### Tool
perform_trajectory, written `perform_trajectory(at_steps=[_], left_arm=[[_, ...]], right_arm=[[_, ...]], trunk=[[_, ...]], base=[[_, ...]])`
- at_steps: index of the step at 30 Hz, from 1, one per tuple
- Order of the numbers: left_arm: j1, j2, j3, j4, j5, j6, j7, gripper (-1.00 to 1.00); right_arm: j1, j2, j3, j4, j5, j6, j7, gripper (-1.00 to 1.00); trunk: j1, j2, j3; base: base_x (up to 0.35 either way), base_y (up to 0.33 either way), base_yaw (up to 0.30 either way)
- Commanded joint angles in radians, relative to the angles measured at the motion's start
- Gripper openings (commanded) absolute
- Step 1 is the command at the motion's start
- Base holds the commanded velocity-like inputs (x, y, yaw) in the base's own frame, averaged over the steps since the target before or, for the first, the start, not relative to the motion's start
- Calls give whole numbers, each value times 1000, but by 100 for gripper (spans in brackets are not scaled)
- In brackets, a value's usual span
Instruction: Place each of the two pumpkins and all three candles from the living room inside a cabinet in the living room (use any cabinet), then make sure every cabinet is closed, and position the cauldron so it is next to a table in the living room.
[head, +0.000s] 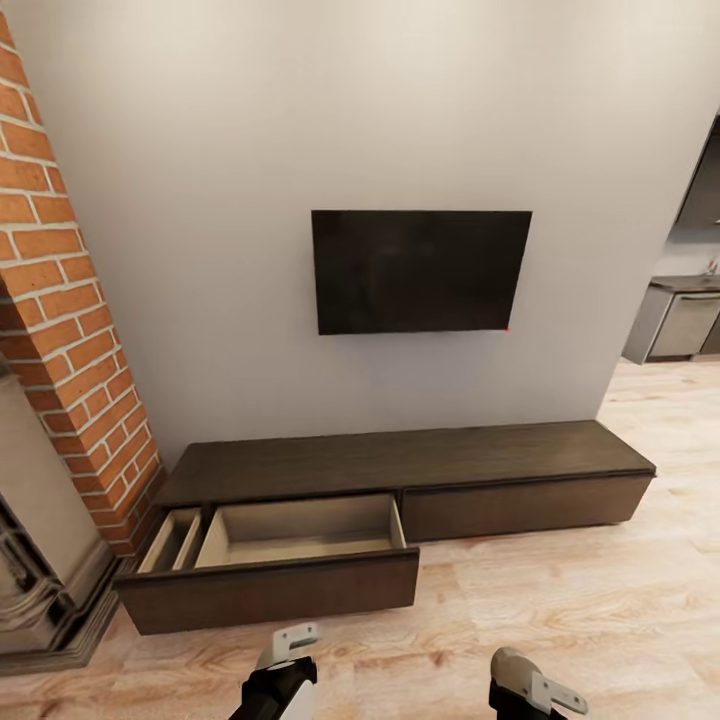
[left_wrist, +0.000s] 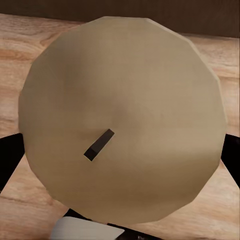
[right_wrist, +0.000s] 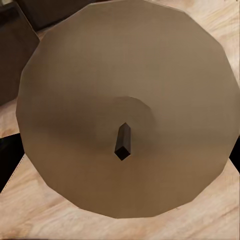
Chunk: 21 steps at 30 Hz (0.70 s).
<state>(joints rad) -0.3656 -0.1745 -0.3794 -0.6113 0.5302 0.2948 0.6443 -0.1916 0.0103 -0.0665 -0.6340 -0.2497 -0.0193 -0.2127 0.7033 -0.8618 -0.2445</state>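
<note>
Head view: the cabinet (head: 400, 470) runs long and low along the wall under a dark TV (head: 421, 270), its left drawer (head: 290, 545) pulled out w/ pale beige inside and nothing in it; the right front is flush shut. Brick fireplace (head: 70, 330) stands at the left on a wood floor (head: 560, 620). The left arm (head: 280, 675) and right arm (head: 525, 690) poke in at the bottom edge, just short of the open drawer; fingertips aren't visible here. Left wrist view: a candle (left_wrist: 125, 120) sits end-on against the cam, tan faceted top w/ dark wick, black left gripper fingers (left_wrist: 10, 160) hugging both sides, so the left gripper (left_wrist: 120, 165) reads as clamped on it. Right wrist view: a second candle (right_wrist: 127, 107), same look, w/ black fingers (right_wrist: 10, 160) of the right gripper (right_wrist: 120, 165) at both its sides; grasping it, prob. firmly. Judgement: candles look light, rigid, smooth-sided, maybe a bit slippery, not fragile; a side pinch across the cylinder wall mid-height suits them, and both look ready to drop into the drawer.
</note>
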Motion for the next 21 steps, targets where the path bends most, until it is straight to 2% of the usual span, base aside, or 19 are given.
perform_trajectory(at_steps=[1, 16, 19, 21], left_arm=[[-1, 0, -3, -1, 2, 5, 7, -100], [-1, 0, 5, -2, 2, 22, 9, -100], [-1, 3, 8, -26, 3, 92, 7, -100], [-1, 8, 17, -78, 3, 162, 5, -100]], right_arm=[[0, 0, -1, -2, -11, -2, -1, -100], [0, 1, -1, -11, -12, 53, -3, -100], [0, 1, -3, -28, -12, 137, -2, -100], [0, 2, -4, -72, -14, 232, -2, -100]], trunk=[[-4, 6, 2], [-61, 111, 49], [-73, 132, 58], [-80, 146, 65]], base=[[0, 0, 228], [0, 0, 19], [0, 0, 0], [0, 0, 0]])
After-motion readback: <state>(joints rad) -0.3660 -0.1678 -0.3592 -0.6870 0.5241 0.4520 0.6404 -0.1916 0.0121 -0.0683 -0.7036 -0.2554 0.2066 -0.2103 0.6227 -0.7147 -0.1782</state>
